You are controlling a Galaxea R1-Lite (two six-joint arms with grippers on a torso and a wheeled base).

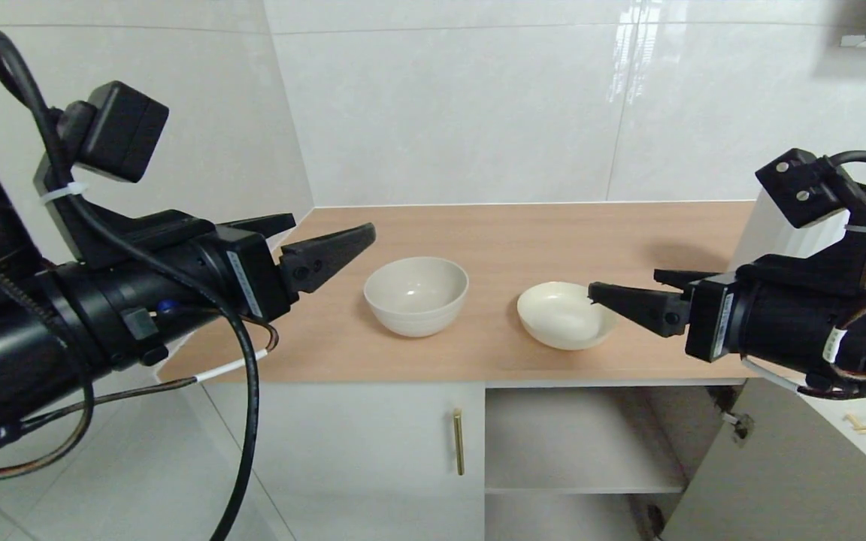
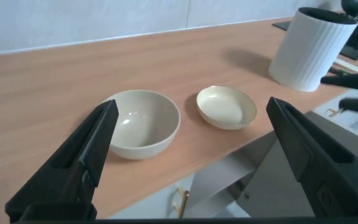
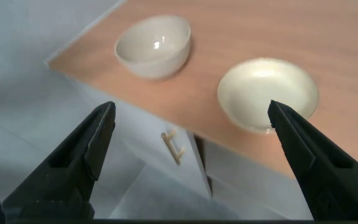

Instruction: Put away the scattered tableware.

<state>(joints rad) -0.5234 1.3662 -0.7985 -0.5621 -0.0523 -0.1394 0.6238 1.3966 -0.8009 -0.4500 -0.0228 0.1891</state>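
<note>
Closest to me, the left gripper (image 1: 331, 229) hangs in the air at nine o'clock of the scene. Its jaws are spread wide with nothing between them. From its own wrist, the left gripper (image 2: 191, 102) frames both bowls between its two black fingers (image 2: 73, 168).

Across from it at three o'clock is the right gripper (image 1: 623, 279), also gaping wide and holding nothing. One fingertip crosses the near rim of the shallow bowl (image 1: 564, 315); I can't tell whether it touches. From its wrist, the right gripper (image 3: 190, 104) looks down past the counter edge.

Below the grippers stands the white cabinet. Its left door (image 1: 373, 451) is closed and has a brass handle (image 1: 458, 441). The compartment (image 1: 576, 443) beside it is open and shows a shelf, with its door (image 1: 764, 466) swung out at four o'clock.

On the wooden counter (image 1: 516, 240), near the front edge, the deep bowl (image 1: 416, 295) sits upright. The shallow bowl is at its three o'clock, apart from it and tipped slightly.

Farther back, at about two o'clock from the shallow bowl, is a white ribbed container (image 2: 309, 50). Behind everything is the white tiled wall (image 1: 478, 98).
</note>
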